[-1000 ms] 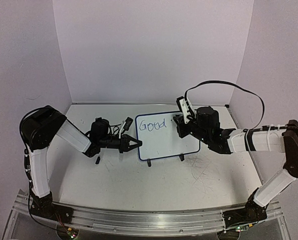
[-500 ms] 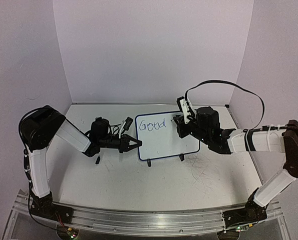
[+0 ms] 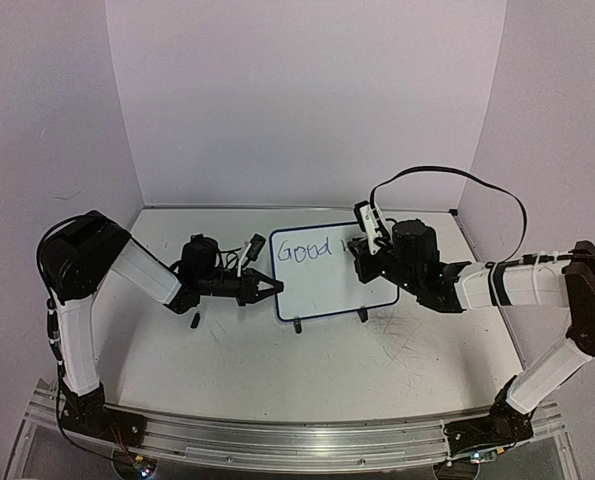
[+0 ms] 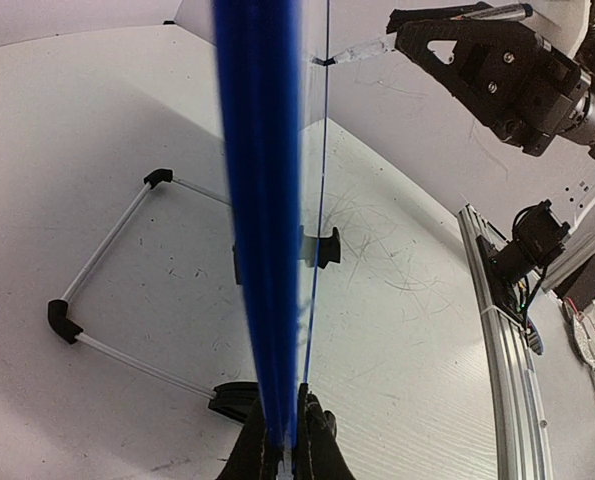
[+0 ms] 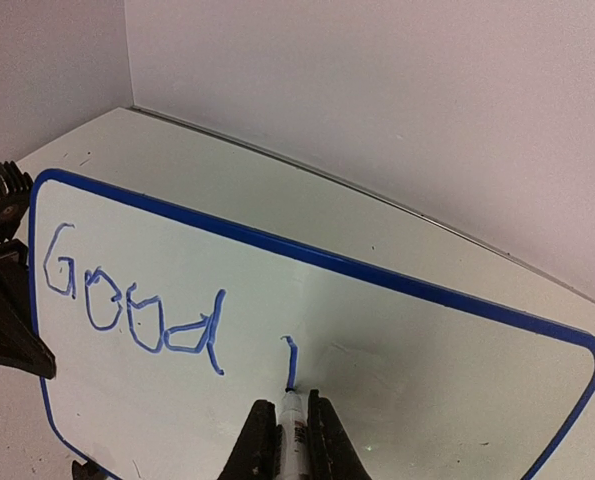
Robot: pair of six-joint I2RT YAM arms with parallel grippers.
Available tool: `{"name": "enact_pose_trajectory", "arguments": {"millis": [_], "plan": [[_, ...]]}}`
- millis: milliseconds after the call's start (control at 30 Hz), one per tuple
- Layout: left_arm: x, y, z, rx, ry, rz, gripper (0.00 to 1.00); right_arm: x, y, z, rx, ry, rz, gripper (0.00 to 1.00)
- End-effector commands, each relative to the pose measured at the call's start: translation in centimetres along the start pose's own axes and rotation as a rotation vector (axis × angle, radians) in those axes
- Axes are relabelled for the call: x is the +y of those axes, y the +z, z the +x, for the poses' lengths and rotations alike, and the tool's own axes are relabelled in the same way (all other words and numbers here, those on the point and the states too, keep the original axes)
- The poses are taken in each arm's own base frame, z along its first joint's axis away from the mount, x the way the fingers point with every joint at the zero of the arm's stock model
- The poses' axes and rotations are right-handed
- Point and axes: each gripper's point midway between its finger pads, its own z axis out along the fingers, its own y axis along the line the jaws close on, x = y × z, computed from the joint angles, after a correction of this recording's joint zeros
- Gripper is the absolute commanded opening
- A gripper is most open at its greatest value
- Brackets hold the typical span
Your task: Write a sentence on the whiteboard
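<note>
Right gripper point(image 5: 282, 440) has its fingers pressed together on a marker point(image 5: 292, 418), whose tip touches the whiteboard point(image 5: 307, 262) at the foot of a short blue stroke point(image 5: 290, 362). Left gripper point(image 4: 289, 445) is clamped shut on the whiteboard's left edge, the blue frame running straight up from between its fingers in the left wrist view.

Around them, the scratched tabletop point(image 3: 277, 370) carries a small black piece point(image 3: 194, 321) just in front of the left gripper point(image 3: 267, 288), apart from the board. Two black feet point(image 3: 297, 325) prop the whiteboard point(image 3: 327, 285) at its lower edge, and a wire stand point(image 4: 107, 268) lies behind it. A black cable point(image 3: 447, 170) arches over the right arm, well above the board. Nothing stands between the marker and the writing surface.

Compared with a second ago, the right gripper point(image 3: 362, 250) has shifted slightly downward, and a new short stroke now stands to the right of the word; the left arm and the board have not moved.

So far the sentence point(image 5: 137, 310) reads only "Good", on the board's upper left. It lies to the left of the right gripper, near the marker tip but not touching it, and the left gripper sits at the frame just beyond the letter G
</note>
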Motion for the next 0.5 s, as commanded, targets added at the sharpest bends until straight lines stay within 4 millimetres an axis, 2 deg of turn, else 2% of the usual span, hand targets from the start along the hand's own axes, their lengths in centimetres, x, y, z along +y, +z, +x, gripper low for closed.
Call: {"name": "enact_pose_trajectory", "arguments": {"millis": [0,467], "plan": [[1.3,-0.6,-0.9,-0.016,0.065,-0.085,0.00,-0.6,-0.5,-0.5,-0.009,0.011,0.023,0.00],[1.1,-0.6,-0.9,-0.014,0.069,-0.084,0.00,-1.3,-0.2,-3.1,-0.090,0.015,0.067,0.00]]}}
